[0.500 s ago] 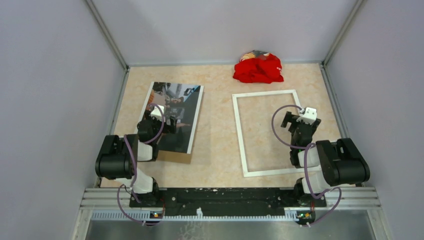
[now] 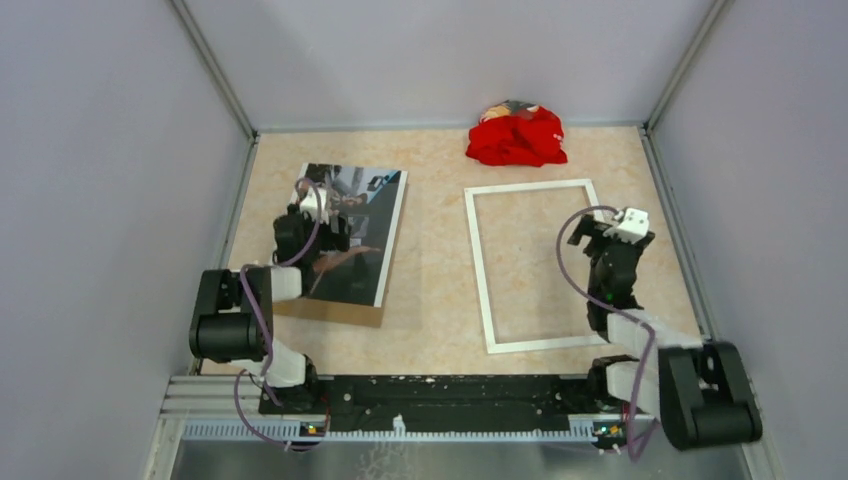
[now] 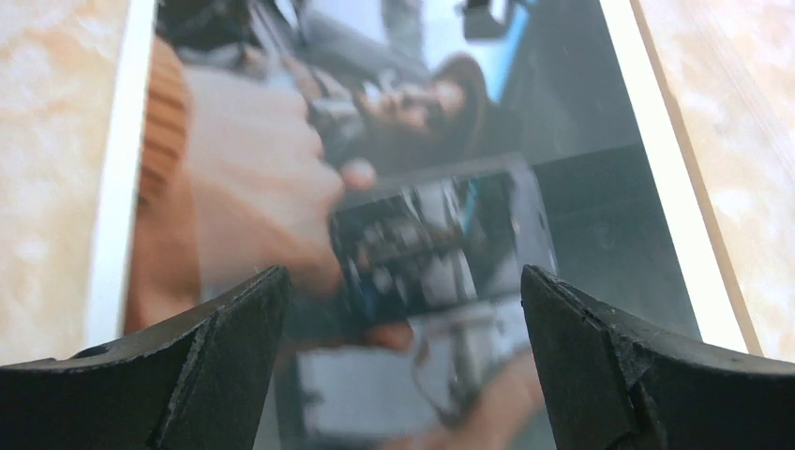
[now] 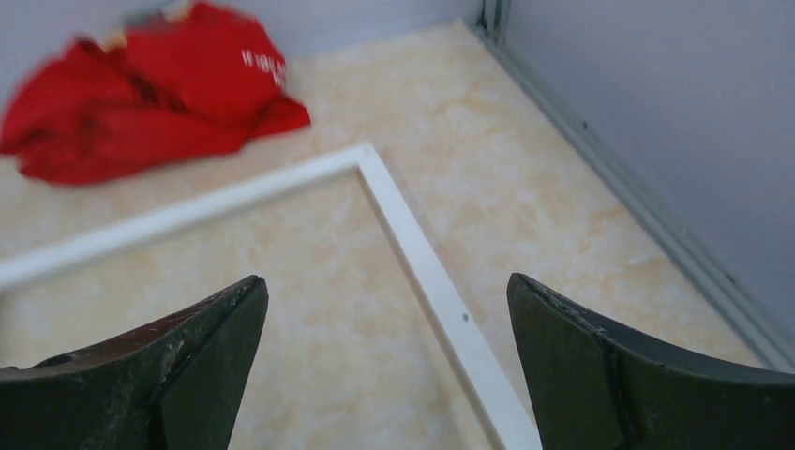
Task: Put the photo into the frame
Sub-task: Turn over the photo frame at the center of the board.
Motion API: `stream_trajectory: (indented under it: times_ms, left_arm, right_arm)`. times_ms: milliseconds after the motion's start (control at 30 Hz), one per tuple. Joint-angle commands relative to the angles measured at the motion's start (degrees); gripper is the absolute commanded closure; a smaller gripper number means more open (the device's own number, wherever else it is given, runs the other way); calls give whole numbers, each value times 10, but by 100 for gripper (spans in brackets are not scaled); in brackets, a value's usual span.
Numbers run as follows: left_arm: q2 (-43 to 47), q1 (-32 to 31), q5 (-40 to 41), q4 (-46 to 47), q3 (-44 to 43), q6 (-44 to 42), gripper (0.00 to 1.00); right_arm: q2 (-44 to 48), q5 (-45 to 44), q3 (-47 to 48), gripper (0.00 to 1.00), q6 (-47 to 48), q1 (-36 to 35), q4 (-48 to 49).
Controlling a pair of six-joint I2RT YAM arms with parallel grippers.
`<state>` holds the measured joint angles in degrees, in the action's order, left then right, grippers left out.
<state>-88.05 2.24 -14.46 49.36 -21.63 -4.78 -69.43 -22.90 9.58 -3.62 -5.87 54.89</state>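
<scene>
Photo (image 2: 372, 235): face up on brown board (image 2: 340, 312); left gripper (image 3: 398, 286) spread wide above it. Frame (image 2: 530, 186): lying flat; right gripper (image 4: 384, 286) spread wide above its right rail.

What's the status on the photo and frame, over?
Left claw open above photo, right claw open above frame rail. Photo on brown board, outside frame. Red cloth clear of both.

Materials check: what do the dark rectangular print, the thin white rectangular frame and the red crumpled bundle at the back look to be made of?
Dark rectangular print: probably photo paper. It is a thin flat sheet with a white border and a smooth, possibly semi-gloss face.
White rectangular frame: rigid thin rails with a matte white coat. Whether that covers wood or plastic is unclear.
Red bundle: soft matte fabric, shown by the crumpled folds.
</scene>
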Motion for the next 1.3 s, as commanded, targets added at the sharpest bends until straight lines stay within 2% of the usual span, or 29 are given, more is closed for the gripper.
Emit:
stream_trajectory:
  times_ms: [0, 33, 67, 100, 133, 167, 200, 333, 467, 633, 867, 933, 1067, 1267]
  left_arm:
    - [9, 10, 6, -315, -203, -57, 1]
    - [7, 18, -4, -353, -224, -63, 1]
    - [11, 31, -30, -379, -237, -63, 1]
    - [23, 46, -53, -394, -242, -57, 1]
    - [35, 59, -71, -403, -244, -51, 1]
    - [49, 70, -88, -418, -249, -48, 1]
    - [60, 75, -98, -438, -258, -49, 1]
    - [100, 79, -124, -526, -296, -73, 1]
    - [115, 80, -156, -599, -342, -69, 1]
    - [121, 80, -201, -667, -383, -71, 1]
    - [138, 80, -217, -686, -393, -86, 1]
    - [138, 80, -222, -688, -397, -89, 1]
    - [138, 80, -229, -700, -404, -99, 1]
    - [148, 80, -239, -725, -402, -131, 1]
  right_arm:
    - [182, -47, 82, 1, -108, -1, -211]
    - [213, -79, 86, 1, -226, 8, -261]
    - [242, -70, 84, 1, -333, 27, -298]
    - [263, 14, 71, 1, -359, 54, -268]
    - [265, 102, 66, 1, -345, 69, -225]
    - [251, 163, 87, 1, -341, 68, -239]
    - [228, 193, 129, 1, -334, 62, -296]
    - [96, 113, 325, 1, -256, -75, -569]
    - [-9, 31, 439, 1, -229, -203, -683]
    - [-97, 14, 459, 1, -217, -299, -641]
    - [-276, 17, 559, 3, -213, -357, -716]
    - [-313, 8, 584, 8, -212, -365, -737]
    - [-353, 4, 600, 25, -220, -365, -746]
    - [-386, 8, 609, 41, -232, -366, -751]
